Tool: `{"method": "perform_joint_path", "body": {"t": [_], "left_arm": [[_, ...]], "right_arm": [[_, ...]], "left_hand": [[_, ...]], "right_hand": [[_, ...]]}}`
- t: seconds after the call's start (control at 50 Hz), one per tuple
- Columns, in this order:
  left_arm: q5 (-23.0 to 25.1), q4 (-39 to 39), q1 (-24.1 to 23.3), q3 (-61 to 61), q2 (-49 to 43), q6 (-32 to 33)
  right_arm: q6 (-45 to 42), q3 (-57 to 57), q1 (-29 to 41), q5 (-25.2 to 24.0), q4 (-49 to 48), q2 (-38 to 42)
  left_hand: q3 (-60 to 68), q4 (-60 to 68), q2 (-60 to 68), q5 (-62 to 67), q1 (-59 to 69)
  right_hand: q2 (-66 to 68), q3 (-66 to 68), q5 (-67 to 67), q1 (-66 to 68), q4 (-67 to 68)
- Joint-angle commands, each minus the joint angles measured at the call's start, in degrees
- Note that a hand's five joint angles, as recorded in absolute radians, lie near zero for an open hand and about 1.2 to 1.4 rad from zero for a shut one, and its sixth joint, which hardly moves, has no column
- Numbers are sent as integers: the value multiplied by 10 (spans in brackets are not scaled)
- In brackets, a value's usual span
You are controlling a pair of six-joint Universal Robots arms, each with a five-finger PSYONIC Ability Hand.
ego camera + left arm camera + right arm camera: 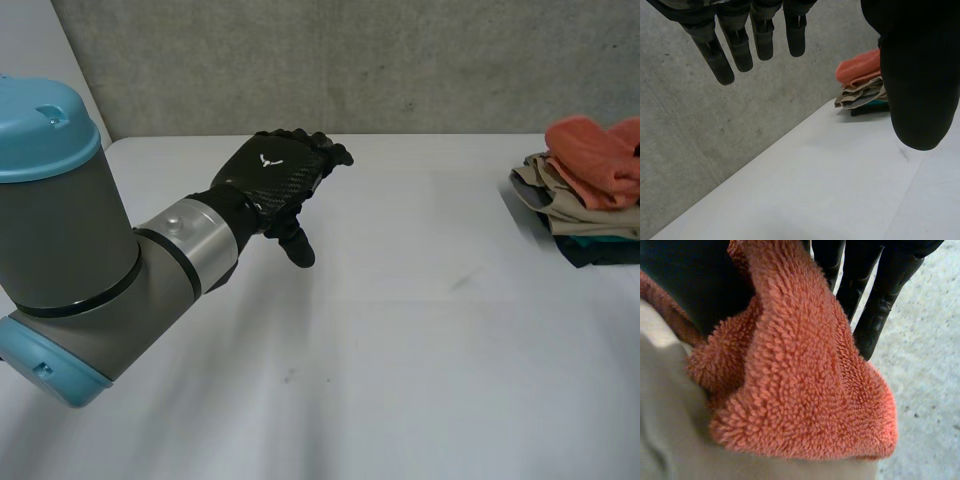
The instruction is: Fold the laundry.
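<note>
Laundry sits in one pile at the far right edge of the white counter, against a grey concrete wall. The rest of the counter surface is bare white, with a few faint marks.

One arm, the left arm, reaches in over the near left part of the counter, well apart from the pile. Its left hand hangs above the surface with fingers straight and loosely spread and the thumb pointing down, released and holding nothing.

The right hand is at the pile. Its thumb and straight fingers close on a raised fold of cloth, the fold bunched between them.

The pile shows three layers. One orange towel of looped terry lies on top – this is the piece the right hand grips. One beige piece lies under it, crumpled, its edge sticking out toward the counter's middle. Dark cloth sits at the bottom, teal and black – whether one piece or two I cannot tell.
</note>
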Motion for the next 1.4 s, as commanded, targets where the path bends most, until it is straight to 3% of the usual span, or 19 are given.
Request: {"method": "perform_joint_path", "body": {"t": [0.02, 0.06, 0.1, 0.12, 0.32, 0.4, 0.46, 0.48, 0.56, 0.58, 0.62, 0.66, 0.68, 0.9, 1.02, 1.14, 1.2, 1.3, 1.4], "left_arm": [[0, 0, -4, 0, 1, -1], [0, 0, -4, 0, 1, -2], [0, 0, -4, -1, 1, -3], [0, 0, -4, -1, 1, -3], [-1, -1, -4, -2, 5, -4], [0, -1, -4, -2, 14, -4], [0, -1, -4, -2, 22, -4], [0, -1, -4, -2, 24, -4], [0, -1, -4, -1, 33, -4], [0, -1, -4, -2, 34, -4], [0, -1, -4, -2, 39, -7], [0, -1, -3, -2, 42, -8], [0, -1, -3, -2, 44, -9], [-5, 1, 3, -1, 56, -11], [-22, 3, 18, -1, 60, -11], [-105, 5, 45, -12, 67, -11], [-151, 18, 48, -38, 73, -9], [-172, 50, 82, -81, 81, -9], [-167, 56, 99, -102, 90, -11]], "right_arm": [[-2, 24, -9, -6, -2, -21], [-2, 25, -11, -1, 5, -32], [-2, 29, -13, 6, 10, -37], [-2, 38, -20, 16, 20, -43], [-30, 88, -80, 81, 170, -159], [-118, 96, -119, 93, 233, -171], [-257, 91, -148, 112, 296, -171], [-298, 89, -155, 128, 314, -170], [-463, 41, -172, 302, 374, -173], [-503, 12, -167, 388, 380, -171], [-525, -7, -159, 465, 379, -169], [-514, -20, -129, 527, 369, -179], [-505, -20, -116, 529, 365, -185], [-225, 167, 101, 444, 323, -388], [-121, 303, 214, 441, 311, -476], [-104, 400, 350, 456, 261, -480], [-105, 433, 410, 498, 235, -476], [-116, 451, 434, 580, 236, -466], [-121, 457, 431, 605, 233, -463]], "left_hand": [[-7, -4, -3, 2, -11], [-7, -4, -3, 2, -11], [-7, -4, -3, 2, -11], [-8, -5, -5, 1, -13], [-7, -4, -3, 2, -11], [-8, -5, -5, 1, -13], [-8, -5, -5, 1, -13], [-8, -5, -5, 1, -13], [-8, -5, -5, 1, -13], [-8, -5, -5, 1, -13], [-8, -5, -5, 1, -13], [-8, -5, -5, 1, -13], [-8, -5, -5, 1, -13], [-8, -5, -5, 1, -13], [-8, -5, -5, 1, -13], [-10, -7, -7, -1, -14], [-12, -9, -8, -3, -16], [-13, -10, -10, -4, -18], [-13, -10, -10, -4, -18]], "right_hand": [[135, 137, 170, 294, 116], [107, 109, 142, 266, 88], [-254, -252, -219, -95, -273], [-565, -563, -530, -406, -584], [-565, -563, -530, -406, -584], [-565, -563, -530, -406, -584], [-565, -563, -530, -406, -584], [-565, -563, -530, -406, -584], [-565, -563, -530, -406, -584], [-565, -563, -530, -406, -584], [-565, -563, -530, -406, -584], [-565, -563, -530, -406, -584], [-565, -563, -530, -406, -584], [-565, -563, -530, -406, -584], [-565, -563, -530, -406, -584], [-565, -563, -530, -406, -584], [-565, -563, -530, -406, -584], [-565, -563, -530, -406, -584], [-565, -563, -530, -406, -584]]}}
